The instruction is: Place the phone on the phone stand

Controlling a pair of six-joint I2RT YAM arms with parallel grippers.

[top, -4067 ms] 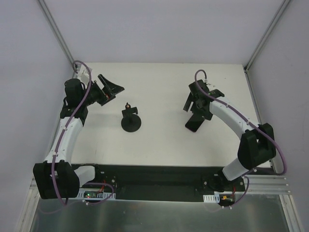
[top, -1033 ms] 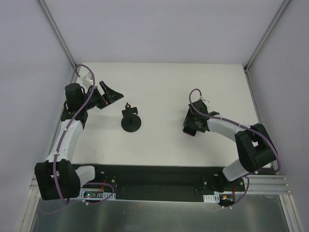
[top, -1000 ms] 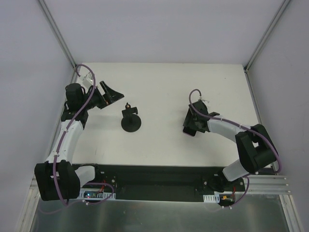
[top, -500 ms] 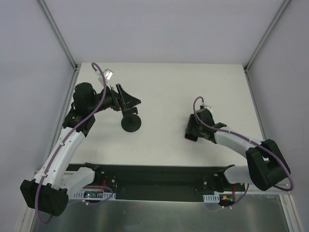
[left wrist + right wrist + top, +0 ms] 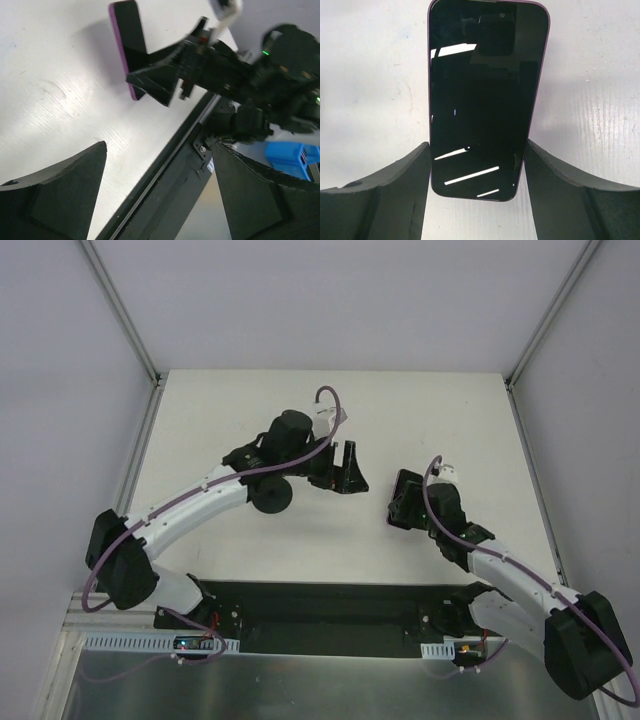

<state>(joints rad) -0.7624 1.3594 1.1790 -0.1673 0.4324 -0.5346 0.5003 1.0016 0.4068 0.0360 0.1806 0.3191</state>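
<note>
My right gripper (image 5: 476, 150) pinches the phone (image 5: 487, 95) across its width near the lower end, so the phone's long axis runs straight out from the fingers. The phone stand (image 5: 272, 498) sits on the table (image 5: 450, 420) off to its left. My left gripper (image 5: 347, 472), wide open and empty, hangs between them.

The phone (image 5: 487, 100) is a thin black slab with rounded corners, a glossy reflective face and a purple rim. Its two long edges are clamped near one end between the fingers (image 5: 405, 180) of the right gripper (image 5: 477, 150), and the rest projects clear beyond them. Whether it touches the table (image 5: 200, 420) cannot be determined. The phone stand (image 5: 272, 500) is black with a round disc base. It stands on the table left of centre, well apart from the phone. Its upright holder cannot be made out from above.
</note>
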